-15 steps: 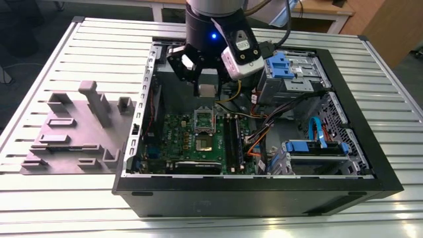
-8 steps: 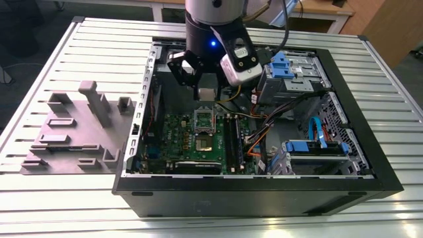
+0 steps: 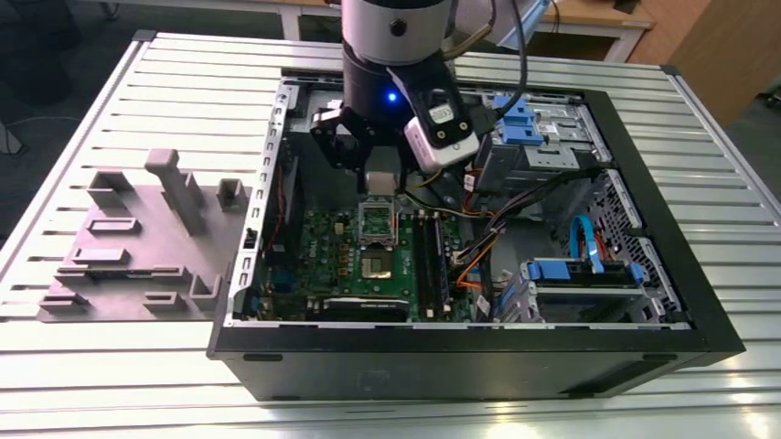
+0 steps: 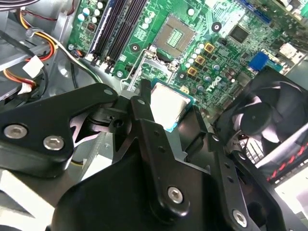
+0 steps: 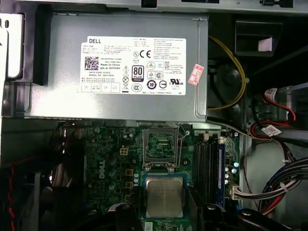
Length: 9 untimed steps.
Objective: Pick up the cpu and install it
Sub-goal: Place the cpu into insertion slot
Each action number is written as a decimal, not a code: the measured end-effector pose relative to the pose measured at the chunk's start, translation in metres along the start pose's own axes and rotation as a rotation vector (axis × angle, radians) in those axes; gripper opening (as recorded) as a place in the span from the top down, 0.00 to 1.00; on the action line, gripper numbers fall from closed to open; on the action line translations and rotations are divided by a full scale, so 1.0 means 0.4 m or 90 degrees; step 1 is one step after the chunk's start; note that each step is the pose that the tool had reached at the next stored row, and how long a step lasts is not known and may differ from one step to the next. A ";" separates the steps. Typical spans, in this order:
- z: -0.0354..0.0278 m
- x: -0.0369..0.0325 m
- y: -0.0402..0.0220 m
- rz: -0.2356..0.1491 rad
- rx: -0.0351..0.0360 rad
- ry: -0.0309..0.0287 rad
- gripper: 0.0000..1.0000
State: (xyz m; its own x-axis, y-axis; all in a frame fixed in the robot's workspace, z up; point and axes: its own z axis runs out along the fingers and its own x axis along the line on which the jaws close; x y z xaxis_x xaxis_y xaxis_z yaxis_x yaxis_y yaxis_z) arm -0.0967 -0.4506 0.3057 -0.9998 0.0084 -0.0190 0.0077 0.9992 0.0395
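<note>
- Centrally, the gripper (image 4: pixel 169 114) pinches the cpu (image 4: pixel 167 102) by two opposite edges, its black fingers (image 4: pixel 143 114) closed against the chip's sides. The silver-grey top faces the wrist cameras, so the contact side presumably faces the board.
- Position of the cpu: in the air above the green motherboard (image 5: pixel 106 163), near the socket (image 5: pixel 161 146) but apart from it, not yet seated.
- Socket: its contact field shows bare in the second wrist view, apparently opened to receive the chip.
- Edge grip: judged to keep the fingers off the chip's top and underside and to hold it level with the board.
- Exterior view: the arm stands upright over the open computer case (image 3: pixel 464 370), wrist pointing down into it. The grey fixture tray (image 3: pixel 123 265) lies outside the case, on the exterior view's left, on the slatted table (image 3: pixel 98 384).
- Power-supply box (image 5: pixel 62 72): beside the board's socket end, apart from the gripper.
</note>
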 end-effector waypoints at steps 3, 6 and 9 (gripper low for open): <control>0.013 0.000 -0.002 0.000 0.0000 0.0000 0.53; 0.023 0.001 -0.005 0.000 0.0000 0.0000 0.53; 0.032 0.000 -0.006 0.000 0.0001 0.0000 0.53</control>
State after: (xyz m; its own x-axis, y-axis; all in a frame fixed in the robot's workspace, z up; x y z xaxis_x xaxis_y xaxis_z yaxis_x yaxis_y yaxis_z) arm -0.0966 -0.4525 0.2928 -0.9998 0.0084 -0.0190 0.0076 0.9992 0.0393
